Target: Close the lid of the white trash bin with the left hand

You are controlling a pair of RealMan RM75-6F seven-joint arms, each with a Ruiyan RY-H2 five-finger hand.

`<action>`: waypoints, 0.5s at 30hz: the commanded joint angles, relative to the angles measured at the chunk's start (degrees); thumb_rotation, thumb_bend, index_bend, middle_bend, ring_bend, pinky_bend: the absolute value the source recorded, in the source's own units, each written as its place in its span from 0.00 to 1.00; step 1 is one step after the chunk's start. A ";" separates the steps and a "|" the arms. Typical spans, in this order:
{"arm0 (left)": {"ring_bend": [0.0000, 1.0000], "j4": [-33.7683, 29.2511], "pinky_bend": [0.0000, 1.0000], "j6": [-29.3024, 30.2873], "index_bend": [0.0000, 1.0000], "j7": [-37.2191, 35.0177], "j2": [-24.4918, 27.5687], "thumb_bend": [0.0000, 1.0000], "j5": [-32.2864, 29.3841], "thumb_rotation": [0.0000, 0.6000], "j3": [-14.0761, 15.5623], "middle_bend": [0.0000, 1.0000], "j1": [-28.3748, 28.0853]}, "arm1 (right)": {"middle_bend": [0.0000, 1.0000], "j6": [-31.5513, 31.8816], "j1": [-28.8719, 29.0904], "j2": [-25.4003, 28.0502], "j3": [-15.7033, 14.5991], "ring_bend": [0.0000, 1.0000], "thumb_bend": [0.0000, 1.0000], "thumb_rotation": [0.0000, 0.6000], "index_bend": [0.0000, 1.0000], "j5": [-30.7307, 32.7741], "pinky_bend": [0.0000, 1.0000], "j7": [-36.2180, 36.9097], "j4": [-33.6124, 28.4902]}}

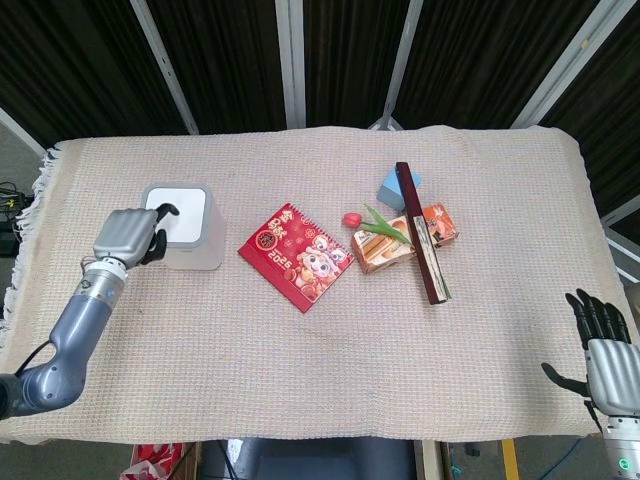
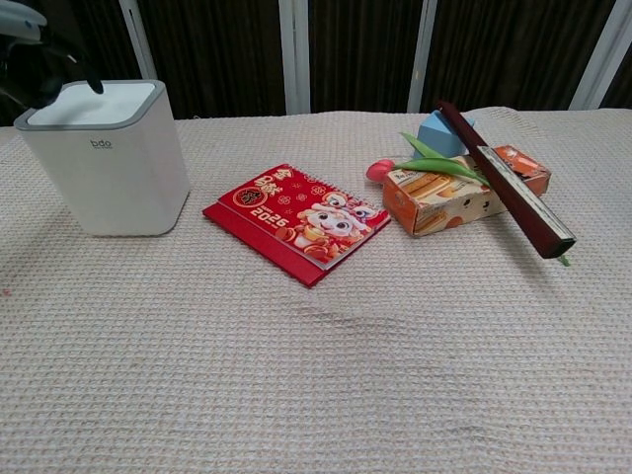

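The white trash bin (image 1: 190, 250) stands at the left of the table, and its grey-rimmed lid (image 1: 182, 212) lies flat and flush on top. My left hand (image 1: 128, 234) hovers at the bin's left edge, fingers curled and holding nothing. In the chest view the left hand (image 2: 38, 61) sits just above the lid (image 2: 99, 103), one dark fingertip hanging over its middle without pressing it. My right hand (image 1: 605, 352) hovers at the table's near right corner, fingers spread and empty.
A red 2026 calendar (image 1: 296, 256) lies right of the bin. Further right are an orange box (image 1: 400, 242) with a tulip (image 1: 372, 222) on it, a blue block (image 1: 390, 186) and a long dark box (image 1: 421, 232) leaning across them.
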 commanded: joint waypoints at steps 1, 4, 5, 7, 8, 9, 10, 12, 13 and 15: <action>0.87 -2.56 0.95 3.76 0.17 -2.27 2.11 0.54 4.49 1.00 -1.61 0.93 1.78 | 0.00 0.10 -0.10 0.06 0.00 0.00 0.19 1.00 0.00 0.06 0.00 0.11 0.08; 0.61 -5.70 0.73 13.01 0.02 -3.84 3.59 0.29 15.35 1.00 0.88 0.61 7.72 | 0.00 0.21 -0.22 0.26 0.17 0.00 0.19 1.00 0.00 0.47 0.00 0.05 0.26; 0.53 -6.28 0.66 16.45 0.01 -4.86 3.29 0.26 20.47 1.00 2.62 0.51 10.47 | 0.00 0.18 -0.22 0.32 0.17 0.00 0.19 1.00 0.00 0.51 0.00 -0.05 0.29; 0.28 -5.72 0.45 20.54 0.00 -6.96 2.36 0.21 27.61 1.00 5.29 0.19 14.38 | 0.00 0.17 -0.23 0.39 0.18 0.00 0.19 1.00 0.00 0.56 0.00 -0.31 0.33; 0.20 -5.28 0.39 21.83 0.00 -7.85 1.97 0.20 30.16 1.00 6.40 0.11 15.85 | 0.00 0.19 -0.24 0.42 0.20 0.00 0.19 1.00 0.00 0.60 0.00 -0.45 0.36; 0.10 -4.51 0.30 23.61 0.00 -9.28 1.37 0.20 33.52 1.00 7.98 0.03 17.99 | 0.00 0.23 -0.27 0.45 0.21 0.00 0.19 1.00 0.00 0.67 0.00 -0.69 0.38; 0.03 -3.52 0.20 25.30 0.00 -10.68 0.65 0.19 36.64 1.00 9.44 0.00 20.01 | 0.00 0.28 -0.31 0.47 0.23 0.00 0.19 1.00 0.00 0.74 0.00 -0.93 0.38; 0.00 -1.49 0.08 27.85 0.00 -12.67 -0.67 0.18 41.01 1.00 11.69 0.00 23.18 | 0.00 0.43 -0.40 0.52 0.25 0.00 0.19 1.00 0.00 0.83 0.00 -1.22 0.34; 0.00 -0.24 0.04 29.07 0.00 -13.53 -1.44 0.17 43.11 1.00 13.00 0.00 24.92 | 0.00 0.55 -0.47 0.58 0.27 0.00 0.19 1.00 0.00 0.85 0.00 -1.37 0.30; 0.00 3.03 0.03 32.17 0.00 -16.15 -3.40 0.16 46.84 1.00 17.73 0.00 30.86 | 0.00 1.37 -0.62 0.64 0.50 0.00 0.19 1.00 0.00 0.61 0.00 -2.26 0.61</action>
